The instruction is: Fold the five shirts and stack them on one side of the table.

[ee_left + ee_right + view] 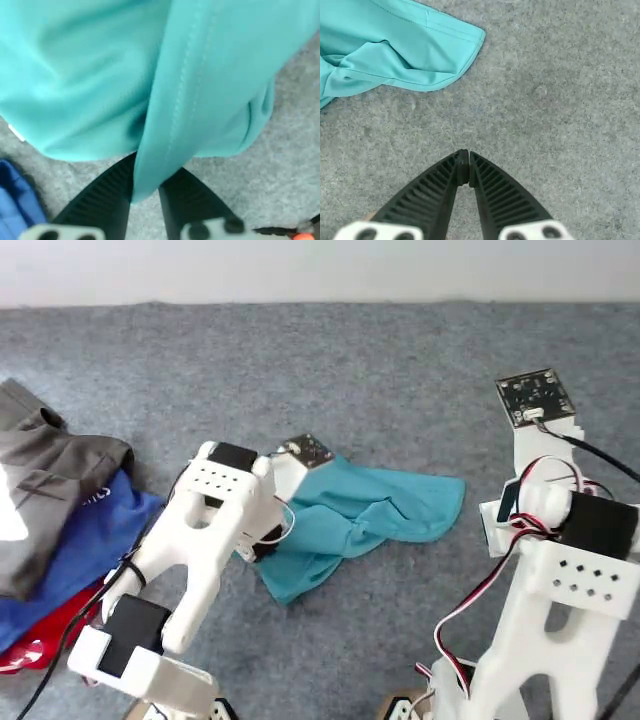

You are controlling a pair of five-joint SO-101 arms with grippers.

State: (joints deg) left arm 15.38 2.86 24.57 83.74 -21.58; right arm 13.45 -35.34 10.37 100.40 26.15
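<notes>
From above, the teal shirt (370,515) lies crumpled near the middle of the grey table (350,360), one broad flap spread out toward the right arm (560,570) and the rest bunched under the wrist of the left arm (200,540); off at the left edge sits a loose pile, a grey shirt (50,480) on top, a blue shirt (95,540) under it and a red shirt (40,645) peeking out at the bottom; the right arm stands well apart from the teal cloth, over bare table. From the left wrist, the left gripper (146,175) has its two dark fingers pinched together on a stitched fold of the teal shirt, which rises between them and spreads across the picture; a bit of the blue shirt shows at the corner beside it. From the right wrist, the right gripper (464,167) has its fingertips pressed together with nothing between them, poised over bare grey table; the teal shirt's hemmed corner lies farther out, apart from the tips.
</notes>
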